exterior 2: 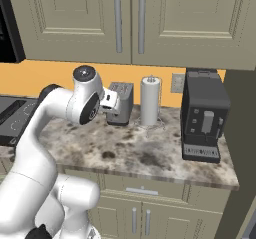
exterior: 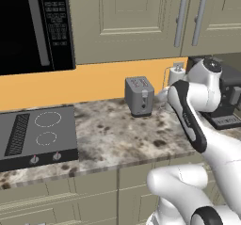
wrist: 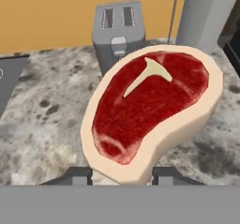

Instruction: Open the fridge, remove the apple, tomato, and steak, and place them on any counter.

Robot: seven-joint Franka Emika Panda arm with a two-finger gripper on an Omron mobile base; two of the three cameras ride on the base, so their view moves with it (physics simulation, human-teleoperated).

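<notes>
jaws: pinching the steak at its lower edge | steak: T-bone cut held face-up above the speckled stone bench, just in front of the grey toaster | paper towel roll stands right of the toaster | black coffee machine at bench's right end

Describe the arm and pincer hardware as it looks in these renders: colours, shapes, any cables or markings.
The arm is glossy white with rounded, tubular links. A black band runs along one link and joint caps are dark grey discs. No cables show, but the black band has a small printed logo. The pincer has two small dark grey, blocky finger tips.
</notes>
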